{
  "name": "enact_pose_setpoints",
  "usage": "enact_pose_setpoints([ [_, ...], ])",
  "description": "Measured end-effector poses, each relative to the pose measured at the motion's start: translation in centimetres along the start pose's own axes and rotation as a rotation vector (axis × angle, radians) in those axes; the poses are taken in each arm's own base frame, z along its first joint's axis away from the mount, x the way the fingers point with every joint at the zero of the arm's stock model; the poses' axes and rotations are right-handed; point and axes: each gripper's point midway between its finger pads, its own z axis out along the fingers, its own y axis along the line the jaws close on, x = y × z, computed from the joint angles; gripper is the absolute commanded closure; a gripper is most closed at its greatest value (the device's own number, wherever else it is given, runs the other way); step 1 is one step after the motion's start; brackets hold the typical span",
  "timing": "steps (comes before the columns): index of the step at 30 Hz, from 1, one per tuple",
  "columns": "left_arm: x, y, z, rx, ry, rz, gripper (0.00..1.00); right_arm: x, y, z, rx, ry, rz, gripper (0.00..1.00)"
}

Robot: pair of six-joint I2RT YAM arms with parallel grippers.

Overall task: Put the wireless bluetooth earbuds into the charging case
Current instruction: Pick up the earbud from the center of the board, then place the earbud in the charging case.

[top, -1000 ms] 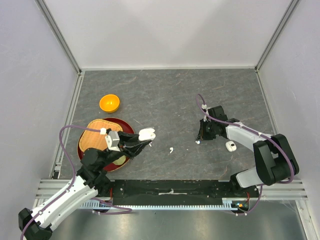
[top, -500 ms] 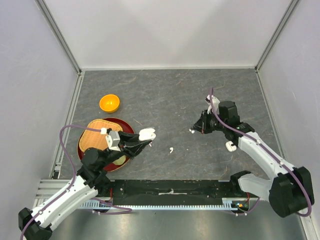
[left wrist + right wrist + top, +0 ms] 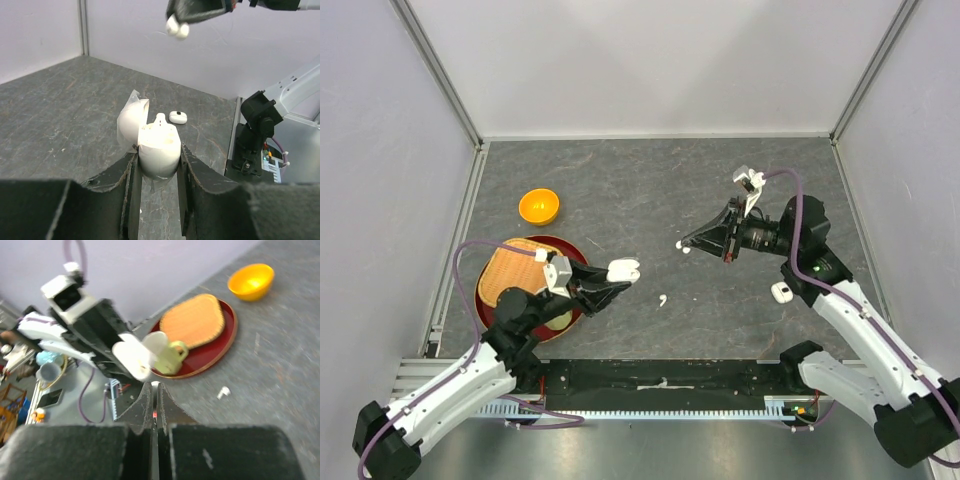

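My left gripper is shut on an open white charging case, held above the table with its lid tipped back. No earbud is in the case yet. My right gripper is shut on a tiny white earbud, in the air to the right of the case. From the left wrist this earbud hangs above the case. Another earbud lies loose on the table between the arms.
A second white case lies closed on the table beside the right arm. A red tray with a woven mat and a pale yellow object sits at the left. An orange bowl stands behind it.
My right gripper rose from the table with the earbud and swung left toward the open case. The left gripper shifted slightly right with the case.
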Motion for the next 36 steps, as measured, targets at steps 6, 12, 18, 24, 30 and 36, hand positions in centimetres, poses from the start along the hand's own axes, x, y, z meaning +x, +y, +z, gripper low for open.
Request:
enact_pose_setpoints([
  [6, -0.2, -1.2, 0.6, 0.077, 0.006, -0.007, 0.98, -1.7, 6.8, 0.7, -0.207, 0.008, -0.135, 1.0],
  [12, -1.1, -2.9, 1.2, 0.184, 0.007, -0.016, 0.98, -2.1, 9.3, 1.5, -0.287, 0.023, -0.21, 1.0],
  [18, -1.4, -3.9, 1.6, 0.252, 0.014, -0.025, 0.98, -0.6, 9.5, 2.7, -0.305, 0.08, -0.211, 1.0],
  [24, -1.0, -4.2, 1.8, 0.278, 0.028, -0.043, 0.98, 0.9, 9.9, 3.7, -0.308, 0.125, -0.219, 1.0],
  [30, -0.9, -4.4, 2.0, 0.294, 0.031, -0.057, 0.98, 2.1, 10.6, 4.7, -0.318, 0.155, -0.235, 1.0],
  [36, -1.1, -4.5, 2.1, 0.299, 0.024, -0.064, 0.98, 3.6, 10.5, 5.8, -0.314, 0.193, -0.244, 1.0],
])
